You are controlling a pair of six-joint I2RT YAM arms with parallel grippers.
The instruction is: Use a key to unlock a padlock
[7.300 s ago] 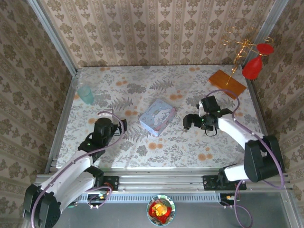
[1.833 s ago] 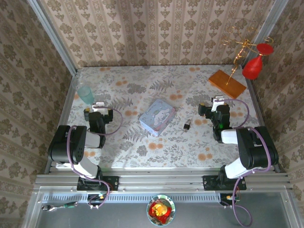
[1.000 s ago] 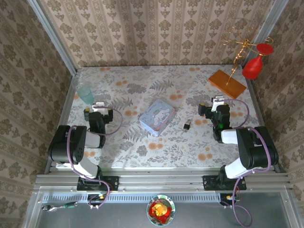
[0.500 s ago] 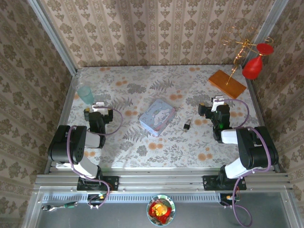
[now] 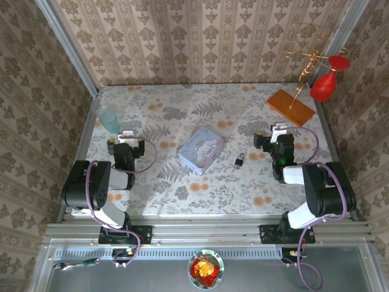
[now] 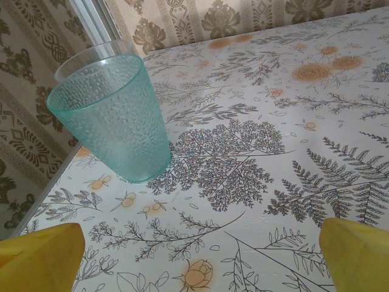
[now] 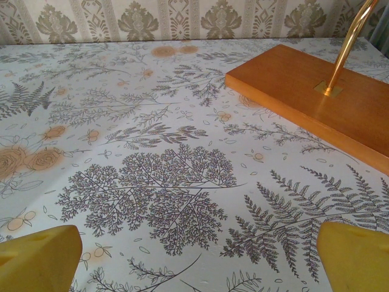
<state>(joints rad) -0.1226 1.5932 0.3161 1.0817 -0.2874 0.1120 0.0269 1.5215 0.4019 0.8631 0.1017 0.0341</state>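
Nothing is in my grasp. My left fingers (image 6: 37, 254) are spread wide over bare counter (image 5: 182, 103), and my right fingers (image 7: 36, 258) are spread just as wide. Both arms are folded back near their bases. The padlock (image 5: 240, 160) lies on the counter between the pastel tin (image 5: 202, 149) and my right arm, apart from both and nearer to the right one. It is a tiny dark body with a thin bright part. It is too small here to tell whether the shackle is shut, or to pick out a key.

I judge the unlocking itself is not in hand. The next move calls for a reach from the right side and a low, narrow pinch on a hard, slippery little metal thing that could skate across the smooth floral sheet.

Near my left fingers stands a translucent teal tumbler (image 6: 112, 115), pebbled and tapered. Ahead of my right fingers lies a flat, glossy wooden base (image 7: 304, 97) with a brass rod (image 7: 349, 42) rising from it.
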